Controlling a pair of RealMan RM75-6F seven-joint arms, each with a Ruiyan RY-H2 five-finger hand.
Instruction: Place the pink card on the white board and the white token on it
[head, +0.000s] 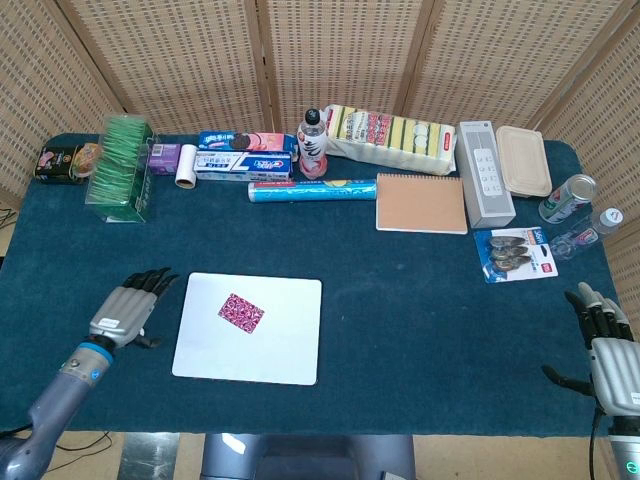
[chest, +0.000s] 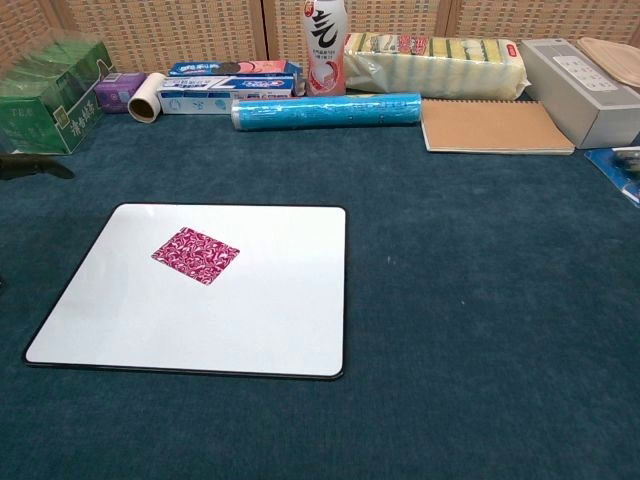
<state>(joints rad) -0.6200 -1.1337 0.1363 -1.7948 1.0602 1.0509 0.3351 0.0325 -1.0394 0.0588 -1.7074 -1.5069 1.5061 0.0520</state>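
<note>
The left hand hovered empty, fingers spread, just left of the white board. The pink card lay flat on the board, to the hand's right and apart from it. The white token was not visible.

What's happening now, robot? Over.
Left hand open, beside white board. Right hand open, idle. Pink card on board. White token not visible.
</note>
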